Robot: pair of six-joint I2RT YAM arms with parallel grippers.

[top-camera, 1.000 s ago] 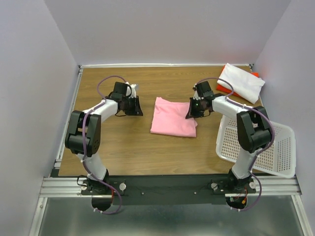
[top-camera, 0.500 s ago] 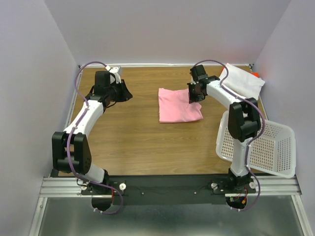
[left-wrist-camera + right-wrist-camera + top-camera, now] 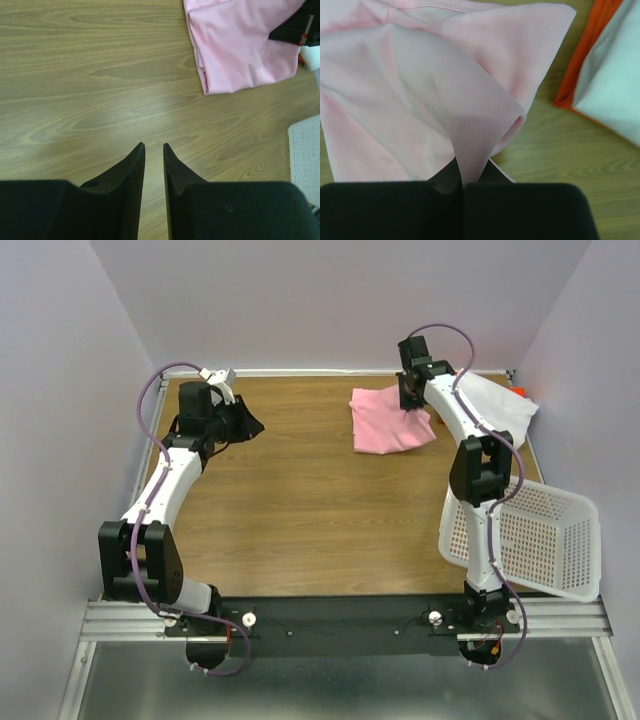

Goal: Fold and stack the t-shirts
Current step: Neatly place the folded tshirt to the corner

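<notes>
The folded light pink t-shirt [image 3: 388, 425] lies at the back of the table, right of centre. My right gripper [image 3: 412, 405] is shut on a pinched fold at its right edge; the right wrist view shows the pink cloth [image 3: 420, 85] rising from between the closed fingers [image 3: 462, 175]. The white t-shirt [image 3: 495, 405] lies folded on the orange-red one [image 3: 518, 392] in the back right corner, just right of the pink one. Both show in the right wrist view, white [image 3: 615, 85] and orange-red [image 3: 585, 50]. My left gripper [image 3: 250, 425] hovers at the back left, narrowly open and empty [image 3: 152, 146], well away from the pink shirt [image 3: 240, 45].
A white perforated basket [image 3: 540, 540] sits tilted over the table's right edge, near the right arm's base; its corner shows in the left wrist view [image 3: 305, 150]. Walls close the table at the back and both sides.
My right gripper has dragged the pink t-shirt back and to the right, toward the white and orange-red stack. My left arm has drawn back to the far left, away from the shirt.
</notes>
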